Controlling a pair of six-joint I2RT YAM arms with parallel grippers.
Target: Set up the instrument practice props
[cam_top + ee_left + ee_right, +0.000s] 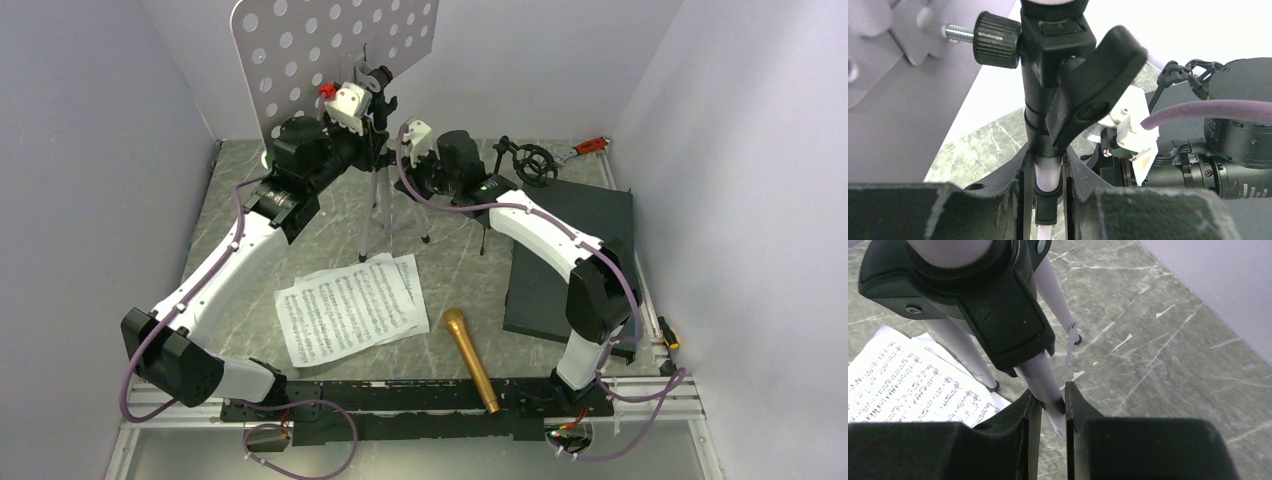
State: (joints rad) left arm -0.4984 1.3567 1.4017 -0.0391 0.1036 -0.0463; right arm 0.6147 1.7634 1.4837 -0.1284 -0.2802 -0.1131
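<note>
We find the lilac music stand [335,60] upright near the middle of the far edge of the table [460,260]. The left gripper [1048,172] is clamped on its pale pole, just under the black collar. The right gripper [1050,407] pinches a pale tube below the black leg hub. The 2 music sheets [350,308] lie overlapped toward the near edge, with the gold microphone [470,358] just right of them. The black mic stand [530,162] sits by the far edge, right of middle.

Sheets [350,310] left of microphone [471,358]; music stand [345,45] behind both.
</note>
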